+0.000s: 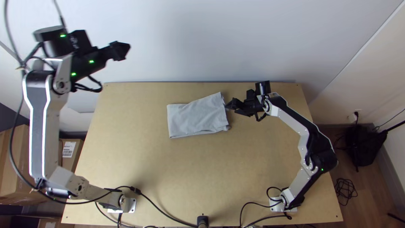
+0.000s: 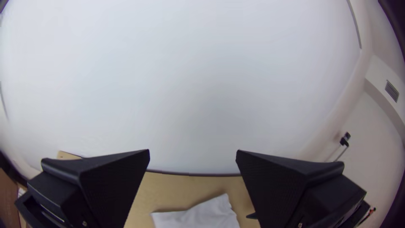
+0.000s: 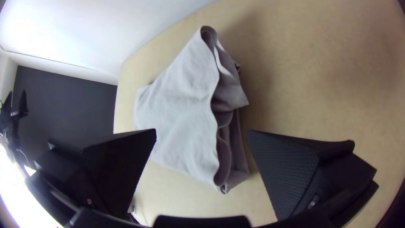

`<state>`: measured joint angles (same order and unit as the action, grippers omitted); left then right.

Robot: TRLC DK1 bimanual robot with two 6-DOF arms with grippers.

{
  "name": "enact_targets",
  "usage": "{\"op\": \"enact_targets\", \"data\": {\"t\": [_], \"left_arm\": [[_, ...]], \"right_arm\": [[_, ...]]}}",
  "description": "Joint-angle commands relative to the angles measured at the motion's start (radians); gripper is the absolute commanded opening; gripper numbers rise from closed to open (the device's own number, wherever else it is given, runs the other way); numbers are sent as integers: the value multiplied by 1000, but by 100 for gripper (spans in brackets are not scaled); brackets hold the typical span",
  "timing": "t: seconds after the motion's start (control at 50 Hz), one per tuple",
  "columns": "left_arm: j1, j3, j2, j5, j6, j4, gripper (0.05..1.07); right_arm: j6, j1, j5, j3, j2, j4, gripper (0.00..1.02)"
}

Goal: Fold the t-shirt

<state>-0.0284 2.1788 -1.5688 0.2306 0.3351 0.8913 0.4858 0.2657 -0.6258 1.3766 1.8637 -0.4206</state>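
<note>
The light grey t-shirt (image 1: pixel 197 116) lies folded into a compact bundle on the far half of the table, its right end showing several loose layers. My right gripper (image 1: pixel 228 105) is at that right end. In the right wrist view my right gripper (image 3: pixel 201 131) stands open, the layered edge of the t-shirt (image 3: pixel 181 114) seen between its fingers. My left gripper (image 1: pixel 126 50) is held high beyond the table's far left corner, away from the cloth. Seen in the left wrist view, my left gripper (image 2: pixel 192 153) is open and holds nothing; part of the t-shirt (image 2: pixel 202 215) appears below.
The wooden table (image 1: pixel 168 169) has black cables (image 1: pixel 160 209) along its near edge. A pale wall (image 1: pixel 190 42) rises behind the far edge. Cardboard boxes (image 1: pixel 12 169) stand on the left and a black bag (image 1: pixel 360 143) on the floor at right.
</note>
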Motion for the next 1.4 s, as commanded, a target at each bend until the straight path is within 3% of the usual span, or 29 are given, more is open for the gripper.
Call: {"op": "enact_targets", "data": {"t": [0.0, 0.12, 0.42, 0.46, 0.48, 0.5, 0.54, 0.84, 1.38], "left_arm": [[62, -53, 62, -5, -31, 18, 103], [127, -85, 108, -5, -42, 20, 103], [312, -83, 158, -4, -45, 8, 103], [335, -83, 164, -4, -45, 6, 103], [343, -83, 165, -4, -45, 6, 103], [351, -83, 167, -4, -45, 6, 103], [369, -83, 168, -2, -45, 6, 103], [423, -90, 176, 12, -61, 9, 103], [430, -120, 144, 35, -64, -23, 103]], "right_arm": [[-53, -5, -68, 62, 88, -21, 98], [-75, 6, -137, 116, 173, -56, 98], [-102, 70, -206, 219, 324, -106, 98], [-104, 81, -215, 234, 339, -116, 87], [-102, 87, -215, 242, 348, -118, 74], [-102, 90, -215, 249, 356, -118, 54], [-102, 95, -215, 268, 374, -118, 2], [-127, 36, -232, 305, 407, -156, 2], [-121, -381, -232, 358, 407, -159, 2]]}}
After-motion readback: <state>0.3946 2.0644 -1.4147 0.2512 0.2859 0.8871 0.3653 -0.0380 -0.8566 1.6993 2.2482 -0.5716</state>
